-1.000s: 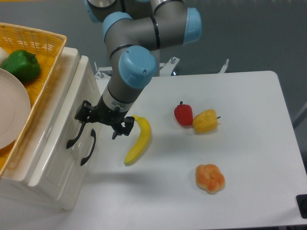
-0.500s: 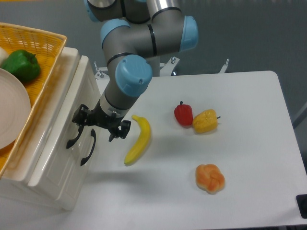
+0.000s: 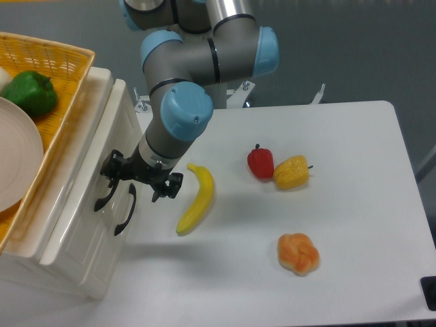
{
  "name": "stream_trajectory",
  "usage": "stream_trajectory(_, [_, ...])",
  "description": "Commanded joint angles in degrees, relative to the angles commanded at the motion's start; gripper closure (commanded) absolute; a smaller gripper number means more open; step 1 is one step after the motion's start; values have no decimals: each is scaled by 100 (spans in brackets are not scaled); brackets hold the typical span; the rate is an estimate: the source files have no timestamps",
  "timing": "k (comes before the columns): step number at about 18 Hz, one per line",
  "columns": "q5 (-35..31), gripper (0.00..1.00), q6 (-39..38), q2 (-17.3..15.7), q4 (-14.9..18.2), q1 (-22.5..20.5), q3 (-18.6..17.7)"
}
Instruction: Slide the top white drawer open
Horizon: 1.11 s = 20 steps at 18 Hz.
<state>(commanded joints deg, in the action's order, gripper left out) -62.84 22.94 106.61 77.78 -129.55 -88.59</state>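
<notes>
The top white drawer (image 3: 90, 178) is shut in the white cabinet at the left, and its curved black handle (image 3: 104, 197) stands out from the front. My gripper (image 3: 140, 178) hangs low in front of the cabinet, open and empty. Its left finger (image 3: 111, 167) is right at the upper end of that handle, and I cannot tell if it touches. Its right finger (image 3: 169, 186) is over the table near the banana. The lower drawer's black handle (image 3: 125, 210) sits just below my gripper.
A yellow wicker basket (image 3: 48, 71) with a green pepper (image 3: 30, 92) and a white plate (image 3: 15, 161) sits on the cabinet. On the table lie a banana (image 3: 196, 198), a red pepper (image 3: 260, 162), a yellow pepper (image 3: 291, 172) and a bread roll (image 3: 298, 253).
My gripper has moved a little left and down, closer to the cabinet front and the top drawer's handle. The drawer has not moved.
</notes>
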Motion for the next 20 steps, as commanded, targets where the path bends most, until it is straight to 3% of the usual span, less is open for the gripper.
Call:
stream_trajectory(13, [-79, 0, -9, 88, -17, -9, 0])
stream_trajectory(20, [-509, 0, 61, 96, -62, -96, 53])
